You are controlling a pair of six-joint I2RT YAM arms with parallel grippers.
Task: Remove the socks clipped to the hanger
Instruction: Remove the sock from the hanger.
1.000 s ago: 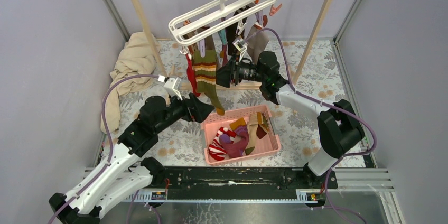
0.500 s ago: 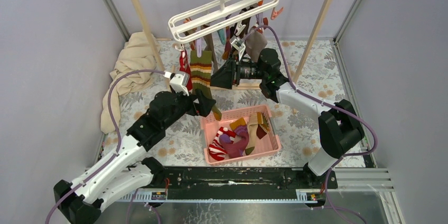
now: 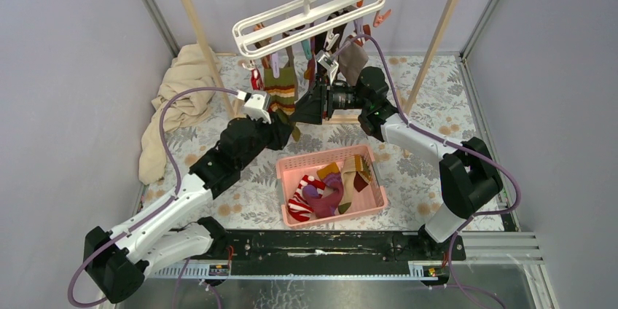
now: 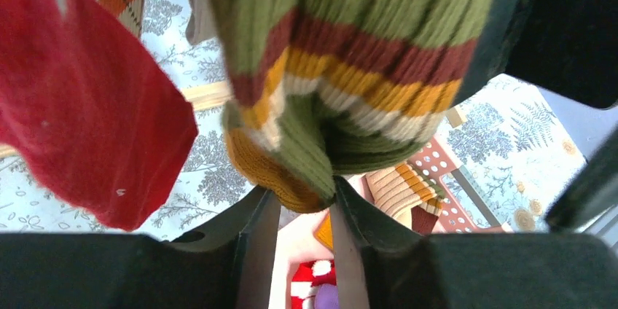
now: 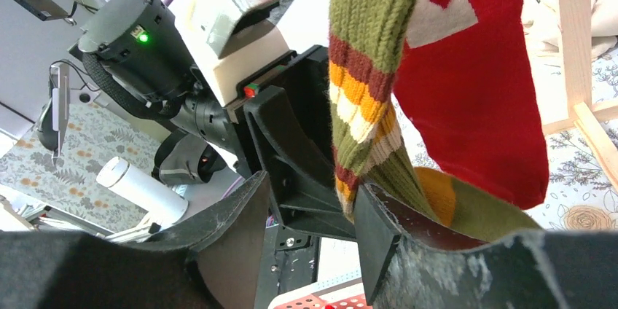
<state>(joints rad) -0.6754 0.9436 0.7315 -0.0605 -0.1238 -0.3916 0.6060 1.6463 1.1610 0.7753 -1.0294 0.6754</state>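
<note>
Olive striped sock [image 4: 350, 54]: left end effector [image 4: 302, 203] closing on toe; right end effector [image 5: 313, 196] half-open, seemingly not gripping. Next: pull downward.

PLACE: robotics lab test cell | WALLS: plain grey panels [image 3: 65, 68] in aluminium posts [image 3: 149, 6] | RIG: robot arms [image 3: 218, 159] bolted to a black base rail [image 3: 321, 245] | PROPS: floral cloth [image 3: 430, 83], wooden rail frame [image 3: 197, 25] with hanger [image 3: 306, 14] of socks [image 3: 280, 84], pink basket [image 3: 326, 154]
</note>
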